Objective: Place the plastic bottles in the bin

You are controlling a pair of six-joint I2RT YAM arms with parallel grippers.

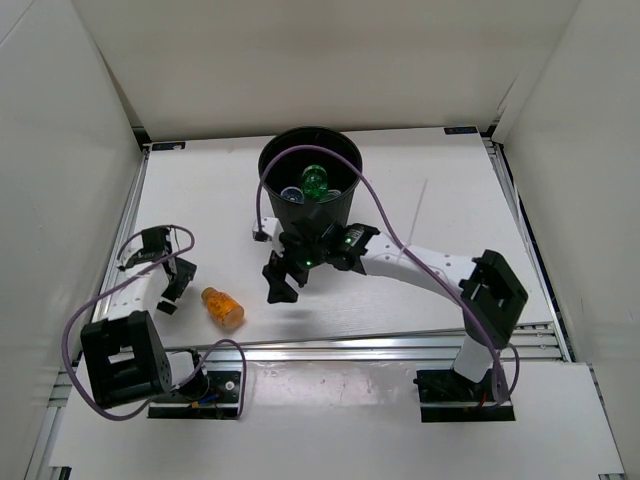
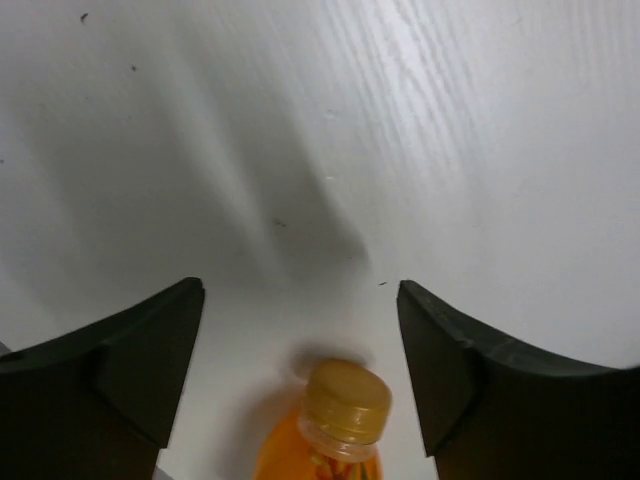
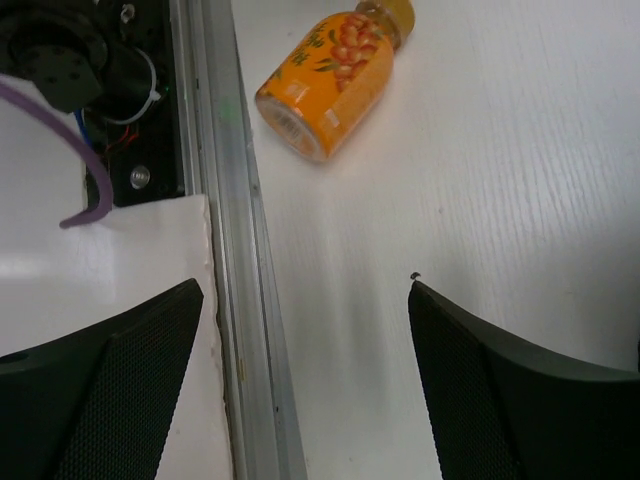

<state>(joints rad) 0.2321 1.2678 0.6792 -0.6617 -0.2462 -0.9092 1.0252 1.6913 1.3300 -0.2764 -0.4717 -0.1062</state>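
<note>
You've got one round black plastic bin point(image 1: 285, 215). One short orange plastic bottle point(image 1: 222, 307) lies on the white counter point(image 1: 450, 200). One green bottle point(image 1: 316, 181) shows inside the bin; the clear ones there can't be counted.

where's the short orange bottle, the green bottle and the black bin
short orange plastic bottle point(image 1: 222, 307), top external view, middle of its body
green plastic bottle point(image 1: 315, 181), top external view, middle of its visible part
large round black plastic bin point(image 1: 310, 145), top external view, inner back wall
</note>
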